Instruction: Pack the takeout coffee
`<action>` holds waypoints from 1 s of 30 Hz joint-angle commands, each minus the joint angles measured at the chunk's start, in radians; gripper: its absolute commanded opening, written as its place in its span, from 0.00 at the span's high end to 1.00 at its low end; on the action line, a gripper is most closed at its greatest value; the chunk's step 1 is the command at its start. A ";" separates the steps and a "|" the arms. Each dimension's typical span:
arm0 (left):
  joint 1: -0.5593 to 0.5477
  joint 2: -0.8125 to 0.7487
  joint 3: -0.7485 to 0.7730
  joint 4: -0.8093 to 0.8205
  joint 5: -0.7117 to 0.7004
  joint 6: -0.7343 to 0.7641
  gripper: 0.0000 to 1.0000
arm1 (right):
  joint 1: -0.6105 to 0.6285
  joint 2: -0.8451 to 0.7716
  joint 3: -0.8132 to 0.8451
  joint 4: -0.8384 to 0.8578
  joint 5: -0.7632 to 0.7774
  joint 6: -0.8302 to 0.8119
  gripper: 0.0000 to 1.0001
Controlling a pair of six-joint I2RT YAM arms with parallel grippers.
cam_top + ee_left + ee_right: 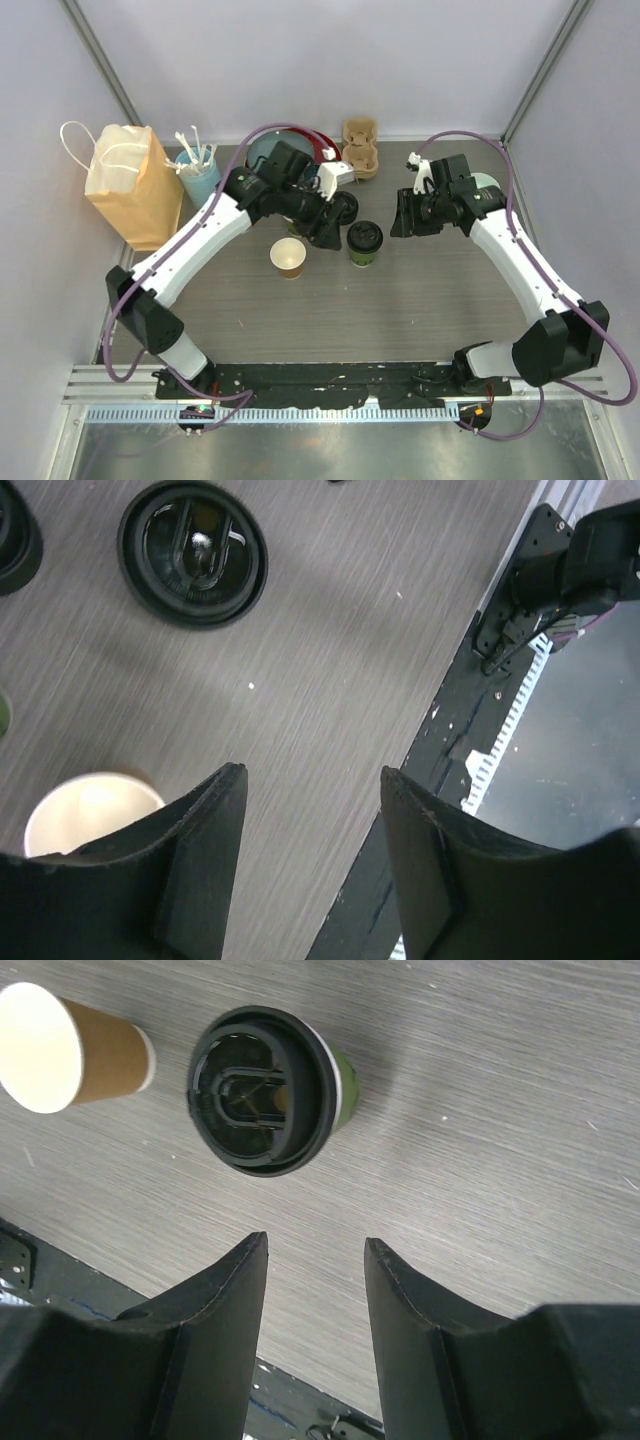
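Note:
The green-sided paper cup (364,256) stands mid-table with a black lid (262,1090) on it. In the left wrist view I see this lid from above (192,552). To its left stands the brown-sided cup (288,257), open-topped and cream inside (90,815). What looks like another black lid (346,208) lies just behind the green cup, cut off at the frame's edge (12,540). My left gripper (328,236) hangs open and empty between the two cups (310,770). My right gripper (402,218) is open and empty right of the green cup (315,1240).
A brown paper bag (130,190) with white handles stands at the back left, and a light-blue cup of stirrers (197,172) is beside it. A cardboard cup carrier (360,150) sits at the back centre. The black base rail (450,750) runs along the near edge.

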 commanded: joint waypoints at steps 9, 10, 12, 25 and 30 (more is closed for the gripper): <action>-0.054 0.201 0.058 0.219 -0.098 -0.242 0.51 | -0.008 -0.133 -0.149 0.277 -0.027 0.070 0.63; -0.056 0.207 0.060 0.225 -0.096 -0.247 0.51 | -0.006 -0.133 -0.161 0.281 -0.030 0.065 0.64; -0.056 0.224 0.061 0.230 -0.106 -0.245 0.51 | -0.006 -0.128 -0.169 0.298 -0.058 0.064 0.63; -0.021 0.303 0.075 0.293 -0.185 -0.291 0.56 | 0.003 -0.001 -0.138 0.409 -0.115 0.074 0.59; -0.019 0.348 0.103 0.297 -0.173 -0.302 0.56 | 0.018 0.024 -0.141 0.425 -0.115 0.070 0.59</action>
